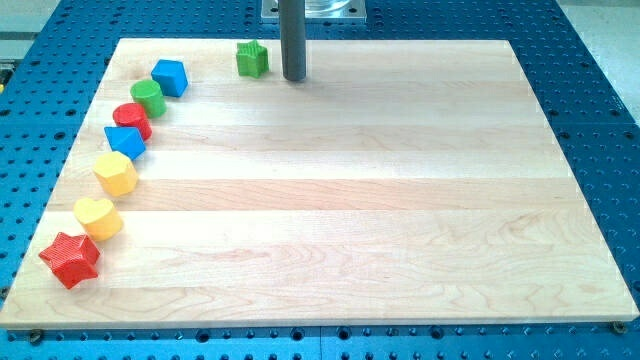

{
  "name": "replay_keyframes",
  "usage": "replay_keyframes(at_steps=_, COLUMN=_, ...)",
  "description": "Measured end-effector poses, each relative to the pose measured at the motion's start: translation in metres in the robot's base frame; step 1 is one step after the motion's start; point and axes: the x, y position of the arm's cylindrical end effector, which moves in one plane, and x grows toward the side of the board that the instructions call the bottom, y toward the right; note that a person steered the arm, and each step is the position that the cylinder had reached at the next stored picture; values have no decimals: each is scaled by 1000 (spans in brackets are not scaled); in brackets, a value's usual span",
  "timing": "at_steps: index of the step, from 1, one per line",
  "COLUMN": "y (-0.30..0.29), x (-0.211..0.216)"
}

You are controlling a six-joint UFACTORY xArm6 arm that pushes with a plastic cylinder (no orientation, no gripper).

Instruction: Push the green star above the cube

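- Tip (294, 78) of my dark rod rests on the wooden board (340, 200) near the view's top edge, left of centre; rod stands upright; no jaws on this rig, only the bare rod end, and it grasps nothing
- Green star (252, 58) sits just beside my tip on the view's left, a narrow strip of board between them; not touching; star lies close to the board's top edge
- Blue cube (171, 77) lies further to the view's left of the star and slightly lower; a clear gap separates them
- Green cylinder (148, 97) sits just below-left of the cube, close enough that contact cannot be told
- Remaining blocks run in a curved line down the board's left side: red cylinder (131, 120); blue block (126, 141), shape unclear; yellow hexagonal block (116, 173); yellow heart (98, 217); red star (70, 259) nearest the bottom-left corner
- Board rests on a blue perforated table (600, 100); a metal mount shows behind the rod at the view's top
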Motion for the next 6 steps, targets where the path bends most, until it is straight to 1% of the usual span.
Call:
replay_keyframes(at_steps=1, y=0, x=-14)
replay_keyframes(at_steps=3, y=-58, x=-19)
replay_keyframes(at_steps=6, y=-119, x=-19)
